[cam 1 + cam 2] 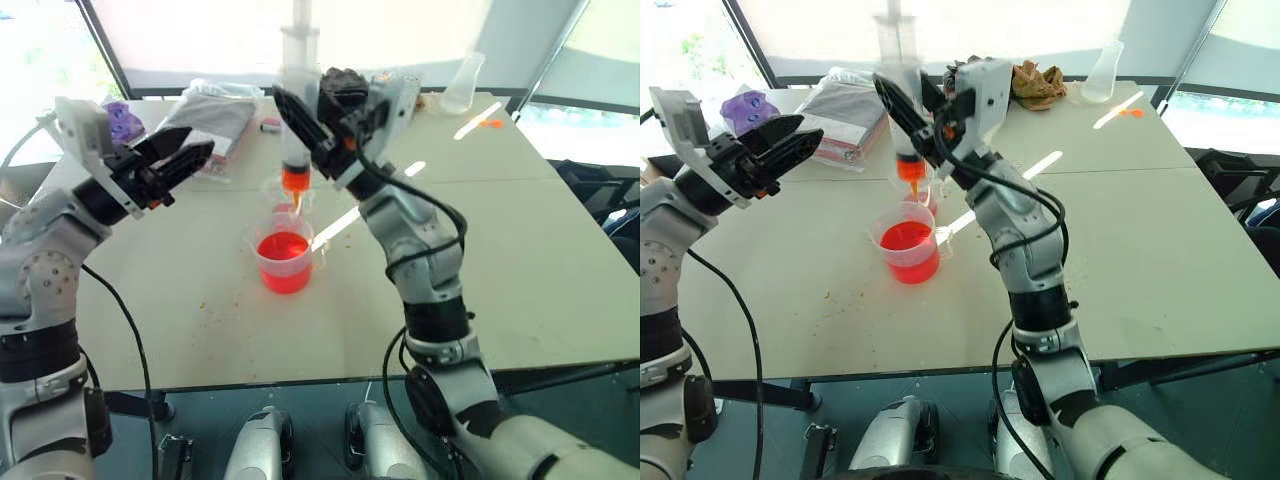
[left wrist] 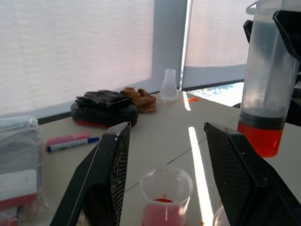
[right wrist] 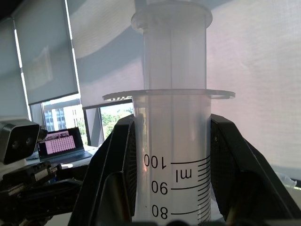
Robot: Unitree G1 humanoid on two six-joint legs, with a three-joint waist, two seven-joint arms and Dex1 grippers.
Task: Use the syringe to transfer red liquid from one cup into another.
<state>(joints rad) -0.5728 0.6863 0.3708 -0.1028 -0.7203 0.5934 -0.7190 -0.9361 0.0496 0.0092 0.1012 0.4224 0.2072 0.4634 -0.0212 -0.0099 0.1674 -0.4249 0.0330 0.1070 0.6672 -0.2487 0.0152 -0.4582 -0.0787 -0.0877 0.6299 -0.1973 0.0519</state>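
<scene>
My right gripper [image 1: 298,118] is shut on the barrel of the syringe [image 1: 298,60] and holds it upright above the table, plunger on top. Red liquid [image 2: 256,139] fills the lowest part of the barrel, above the orange tip. The tip hangs over the wider clear cup, which is more than half full of red liquid. Behind it stands the smaller cup, which holds a little red liquid. My left gripper [image 1: 186,160] is open and holds nothing, raised to the left of both cups and pointing towards them.
A conical clear flask [image 1: 462,85] stands at the table's [image 1: 520,250] back right. A plastic bag of supplies [image 1: 215,115] and a purple object [image 1: 745,108] lie at the back left. Dark and brown cloths [image 1: 1035,85] and two markers [image 2: 70,141] lie at the back.
</scene>
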